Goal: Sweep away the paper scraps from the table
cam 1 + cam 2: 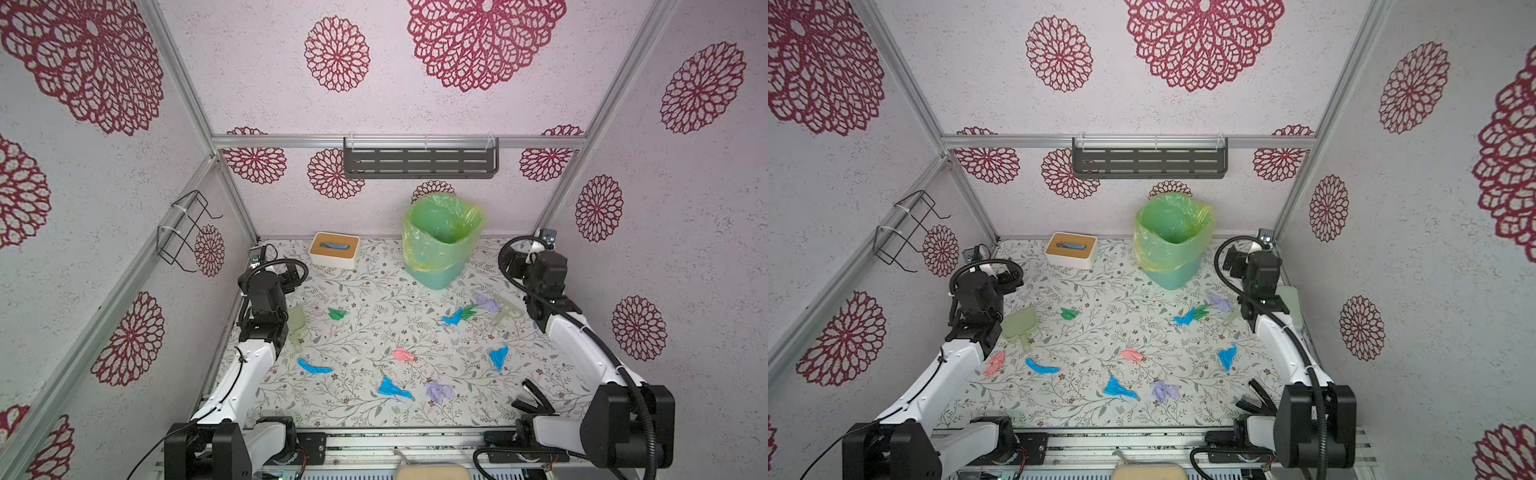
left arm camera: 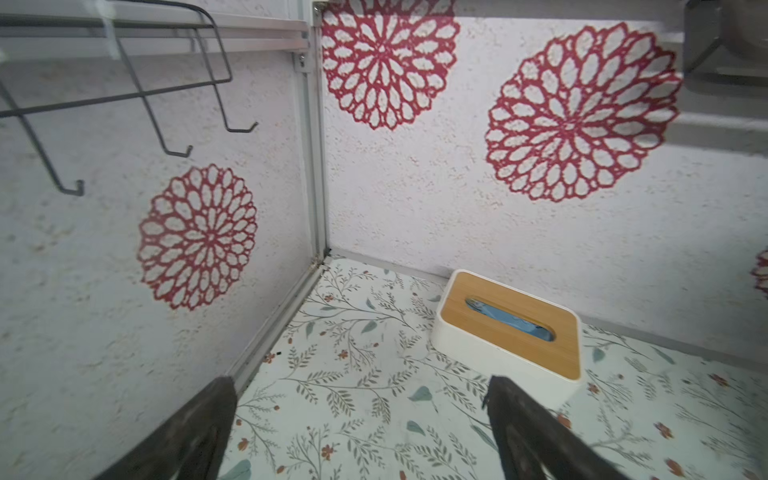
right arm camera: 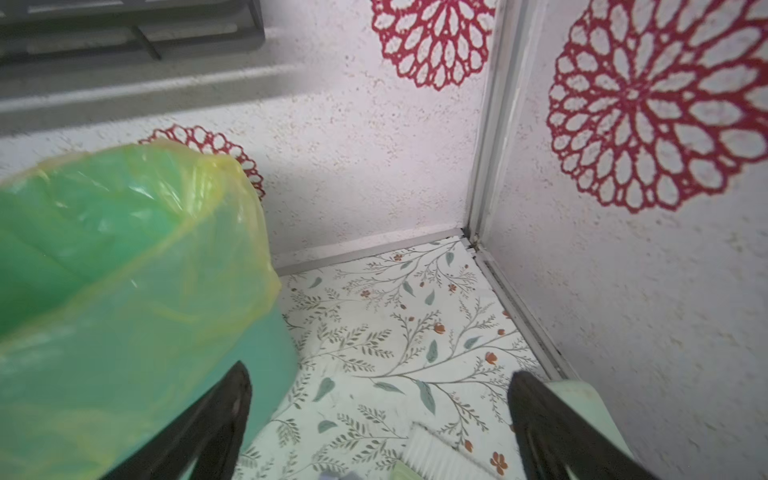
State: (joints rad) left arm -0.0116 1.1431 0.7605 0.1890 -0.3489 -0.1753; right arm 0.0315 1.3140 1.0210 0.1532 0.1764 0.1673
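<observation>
Several paper scraps lie scattered on the table [image 1: 361,411]: green [image 1: 336,313], pink [image 1: 403,355], lilac [image 1: 438,390], and blue ones [image 1: 392,388] [image 1: 498,357] [image 1: 313,368]. A blue, green and lilac cluster [image 1: 469,311] lies nearer the right arm. Another pink scrap [image 1: 995,363] shows beside the left arm. My left gripper [image 2: 361,386] is open over bare table near the back left corner. Open too, my right gripper [image 3: 380,374] hovers between the bin and the back right corner, above white brush bristles [image 3: 434,453].
A teal bin [image 1: 432,274] with a yellow-green liner stands at the back centre, a white tissue box [image 1: 334,249] at the back left. A pale green dustpan [image 1: 297,322] lies by the left arm, a pale green brush [image 1: 505,311] by the right. A black stapler [image 1: 534,397] sits front right.
</observation>
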